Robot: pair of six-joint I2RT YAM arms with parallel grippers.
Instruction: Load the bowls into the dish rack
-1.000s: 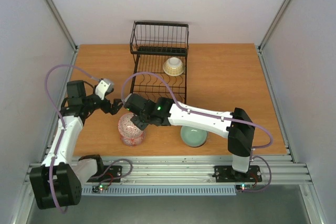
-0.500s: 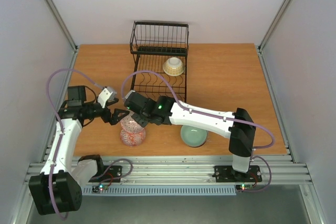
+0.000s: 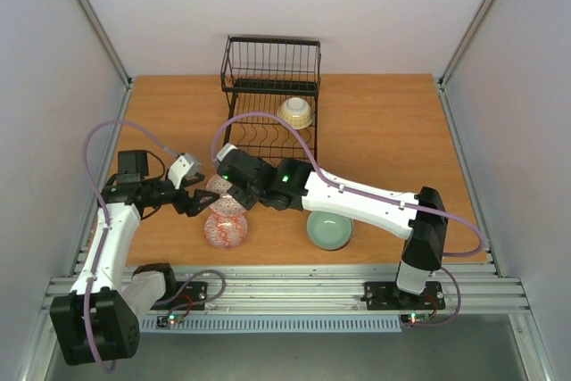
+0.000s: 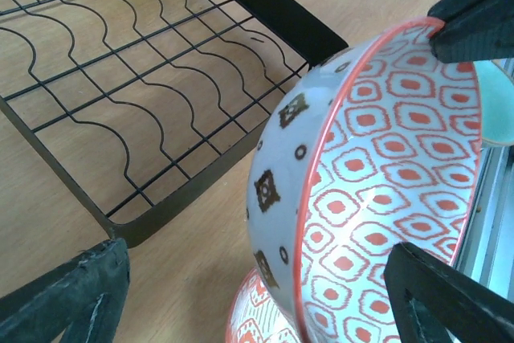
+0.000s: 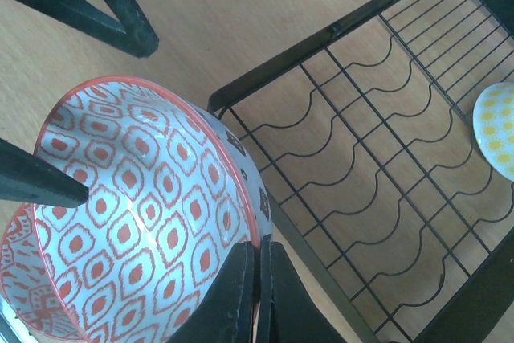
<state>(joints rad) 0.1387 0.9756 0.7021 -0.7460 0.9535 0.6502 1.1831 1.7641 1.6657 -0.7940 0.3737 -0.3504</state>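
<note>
Right wrist: right claw (image 5: pixel 259 251) pinches bowl (image 5: pixel 136 198) rim beside rack (image 5: pixel 470 307).

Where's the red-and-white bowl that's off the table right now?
Top view, left of centre: the lifted bowl hangs tilted, rim pinched in the right gripper, over a second red-patterned bowl, by the dish rack's near-left corner.

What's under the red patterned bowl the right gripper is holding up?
A second red-patterned bowl sits on the table below it. The held bowl hides most of it in both wrist views.
</note>
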